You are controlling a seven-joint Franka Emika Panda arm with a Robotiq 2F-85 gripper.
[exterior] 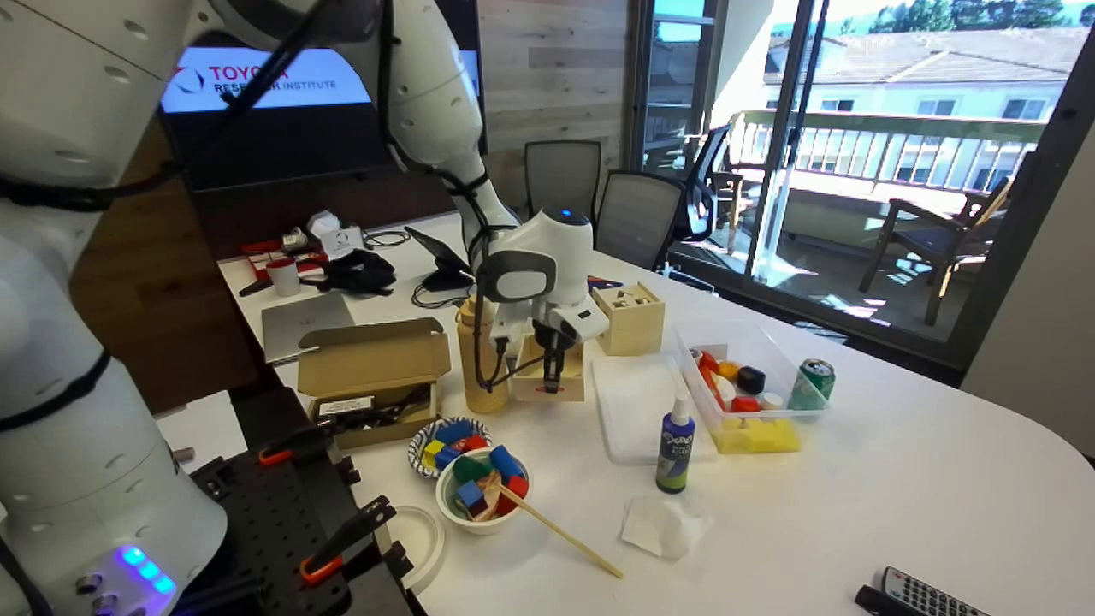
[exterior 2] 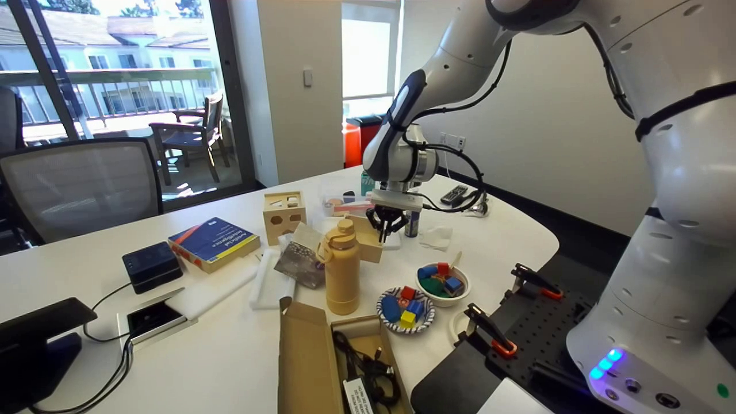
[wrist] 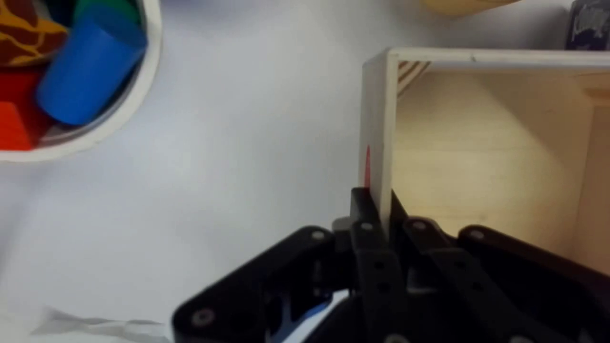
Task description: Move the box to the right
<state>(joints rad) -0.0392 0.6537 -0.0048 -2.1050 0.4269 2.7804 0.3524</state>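
Observation:
The box is a small shallow tan wooden tray with low walls. It shows in both exterior views (exterior: 571, 387) (exterior 2: 368, 234) and at the right of the wrist view (wrist: 486, 162). A small red mark shows on its outer wall. My gripper (wrist: 380, 202) is shut on one side wall of the box, one finger inside and one outside. The gripper also shows above that wall in both exterior views (exterior: 553, 376) (exterior 2: 384, 233). The bottle hides part of the box in an exterior view. I cannot tell whether the box touches the table.
A tan bottle (exterior: 481, 376) stands beside the box. The brown carton (exterior: 376, 364) and two bowls of blocks (exterior: 451, 518) (exterior 2: 406, 330) are close by. A flat white lid (exterior: 637, 402), a spray bottle (exterior: 676, 449), a clear bin (exterior: 791, 368) and a wooden shape cube (exterior: 631, 325) stand opposite.

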